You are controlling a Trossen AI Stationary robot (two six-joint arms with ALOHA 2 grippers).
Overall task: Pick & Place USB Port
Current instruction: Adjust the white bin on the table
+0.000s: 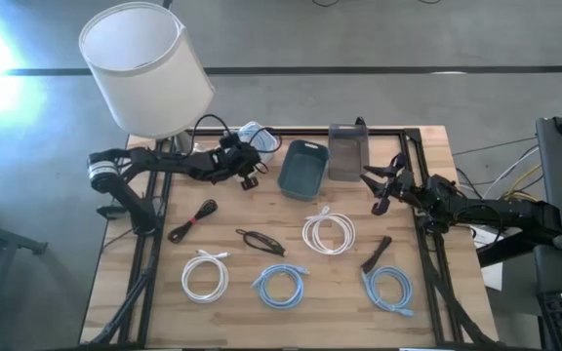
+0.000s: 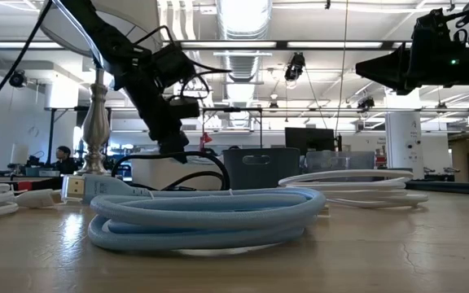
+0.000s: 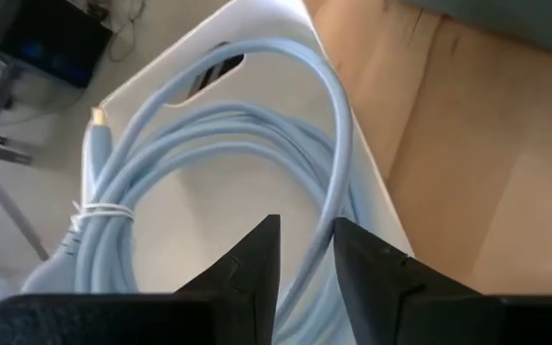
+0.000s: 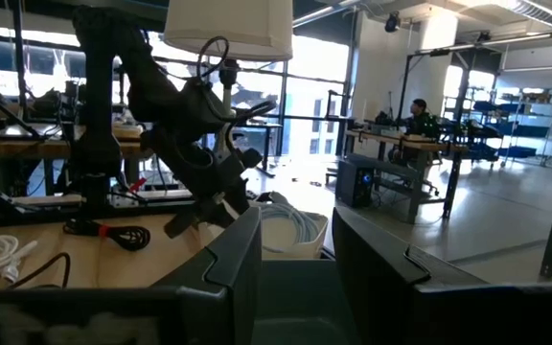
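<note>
A coiled light-blue cable (image 3: 209, 134) lies in a white bin (image 3: 276, 29) at the table's far middle (image 1: 259, 135). My left gripper (image 1: 250, 158) hangs over that bin, slanting down, its fingers (image 3: 247, 278) narrowly apart with a strand of the cable between them. My right gripper (image 1: 383, 187) waits open at the right, above the table, level, with nothing between its fingers (image 4: 228, 278). The cable's gold plug (image 3: 97, 117) and its white tie (image 3: 99, 211) show in the left wrist view. My left gripper has one strand of the light-blue cable's coil (image 3: 307, 287) between its two fingers, coming from above and slanting down. The fingers stand across the strand. The rest of the coil lies slack on the white bin's floor.
A teal bin (image 1: 302, 168) and a grey bin (image 1: 347, 151) stand right of the white bin. A lamp (image 1: 144, 68) stands at the far left. Black (image 1: 193, 219), white (image 1: 328, 232) and light-blue (image 1: 281, 286) coiled cables lie on the near half.
</note>
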